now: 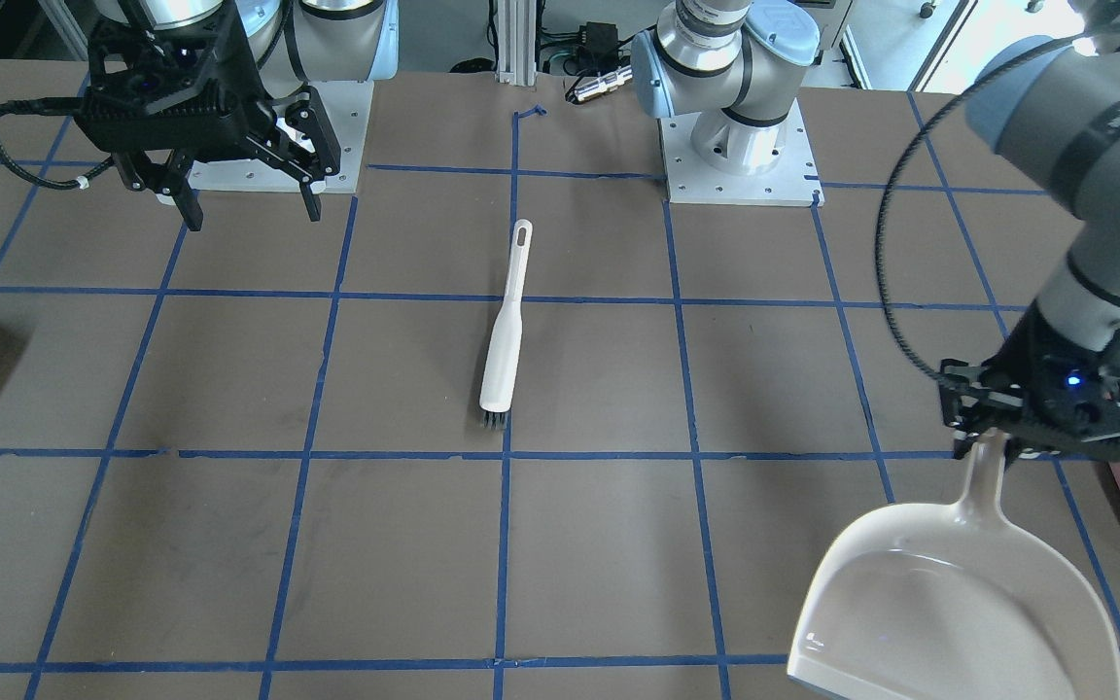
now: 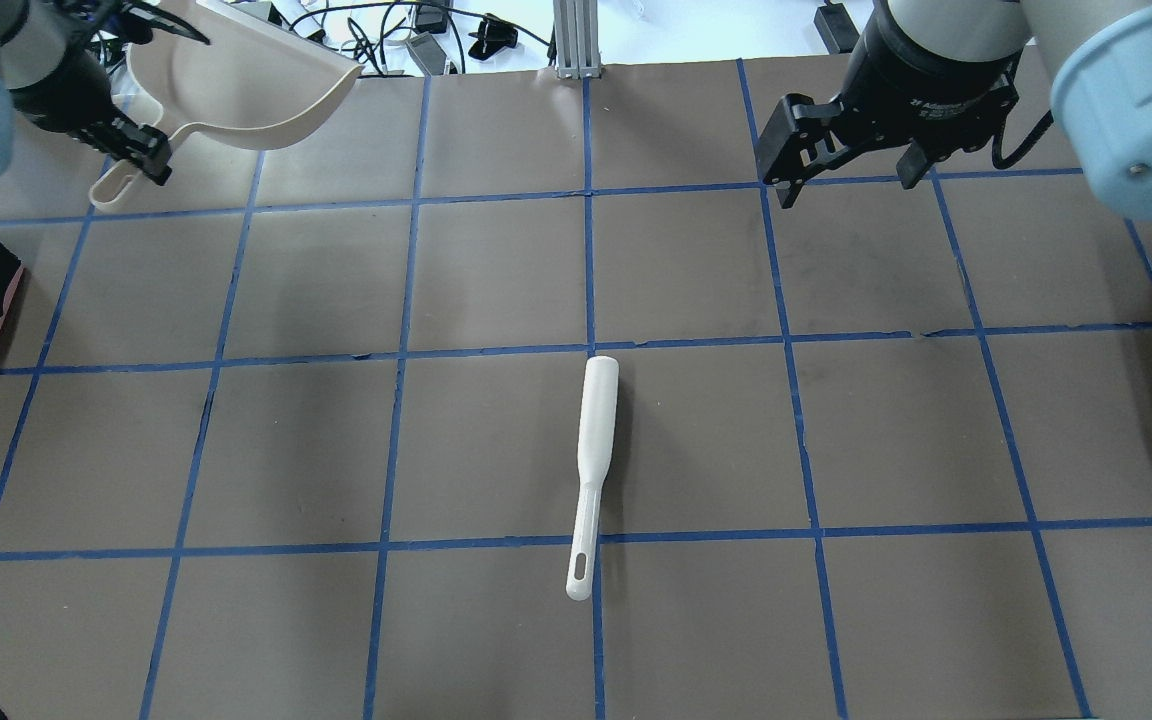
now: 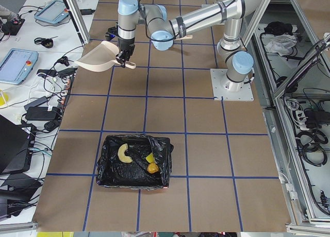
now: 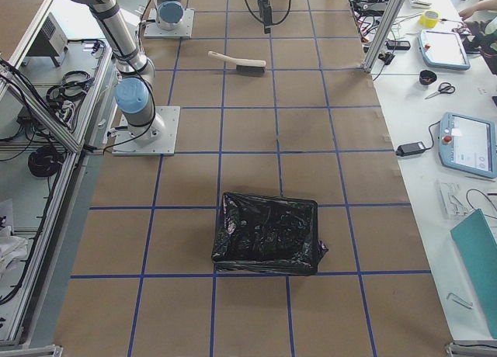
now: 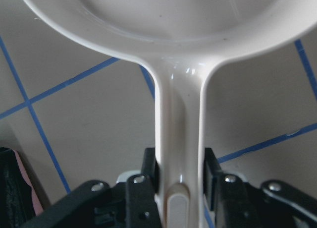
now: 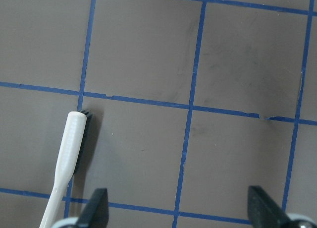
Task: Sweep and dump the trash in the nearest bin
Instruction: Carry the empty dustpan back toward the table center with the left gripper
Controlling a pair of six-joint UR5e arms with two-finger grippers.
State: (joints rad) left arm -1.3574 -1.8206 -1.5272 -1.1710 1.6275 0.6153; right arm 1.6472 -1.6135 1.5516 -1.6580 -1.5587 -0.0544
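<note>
Trash lies inside the bin, on its black bag liner, as a cream curved piece, a yellow piece and an orange-brown lump. The bin stands at the table end on the robot's left, well apart from both grippers.

Left arm: stretched from its base across the table toward the far edge, wrist turned downward. The left gripper has its fingers clamped on the handle of the cream dustpan, one on each side. The dustpan mouth faces away from the robot and the handle points back toward it.

Right arm: folded close to its base, with the right gripper hanging above the table, fingers pointing down and spread wide apart, holding nothing.

A white hand brush lies flat near the table centre, bristle end toward the far edge, clear of both grippers.
</note>
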